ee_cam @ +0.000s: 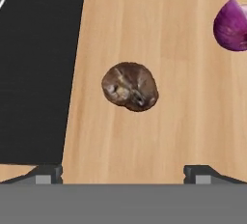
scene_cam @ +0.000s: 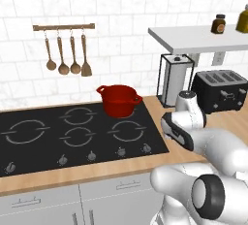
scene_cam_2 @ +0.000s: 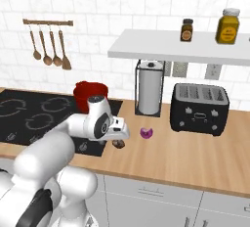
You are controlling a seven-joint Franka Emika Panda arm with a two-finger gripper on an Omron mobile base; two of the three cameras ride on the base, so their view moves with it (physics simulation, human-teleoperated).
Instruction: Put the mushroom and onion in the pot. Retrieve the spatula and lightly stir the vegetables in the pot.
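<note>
My fingers (ee_cam: 48, 174) are wide apart, holding nothing, right above the mushroom (ee_cam: 130, 86). The onion (ee_cam: 232, 25) sits near it on the counter (ee_cam: 178, 97).

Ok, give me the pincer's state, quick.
Pincer: open, holding nothing, above the mushroom on the counter.

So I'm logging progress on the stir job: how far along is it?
Nothing looks done yet. The mushroom and the onion both lie on the wooden counter, apart from the red pot on the stovetop. In hand: the open gripper hovers over the mushroom, not touching it. Left: both vegetables into the pot, then fetching the spatula from the wall rail and stirring.
</note>
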